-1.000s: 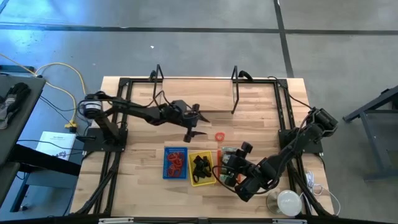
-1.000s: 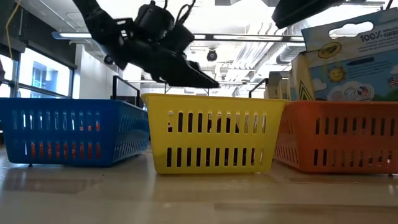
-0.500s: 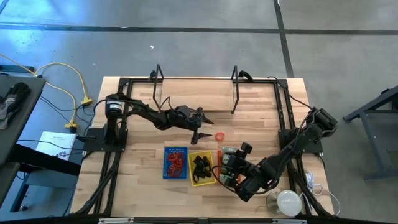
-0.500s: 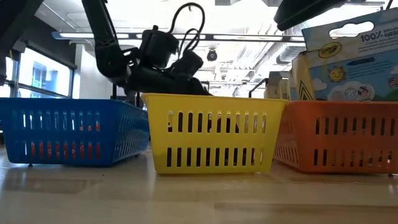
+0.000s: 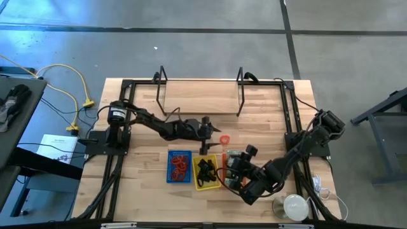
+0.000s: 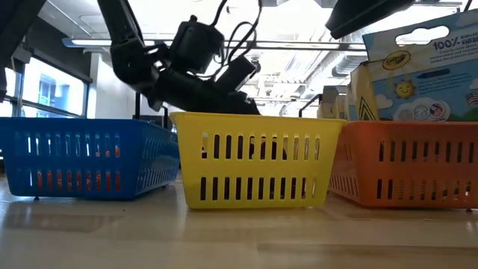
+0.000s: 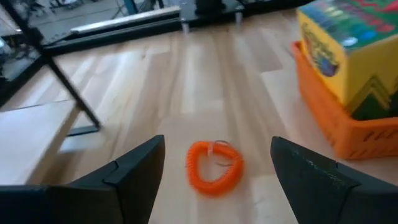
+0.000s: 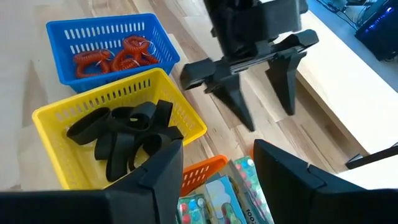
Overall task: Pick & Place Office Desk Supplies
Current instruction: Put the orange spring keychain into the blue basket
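The left end effector (image 7: 214,171) is hanging spread wide and empty over the red coil loop (image 7: 214,167) lying on the table (image 5: 267,114) beside the orange tray (image 7: 339,121). Next it needs lowering and clamping. The right end effector (image 8: 214,180), parted and empty, is waiting above the trays.

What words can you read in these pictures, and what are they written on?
"100%" on the crayon box standing in the orange tray.
Its logo looks like "Crayola", but it is too small to be sure.
The finer print on that box is too blurred to read.
The paper sheet beside the table is unreadable.
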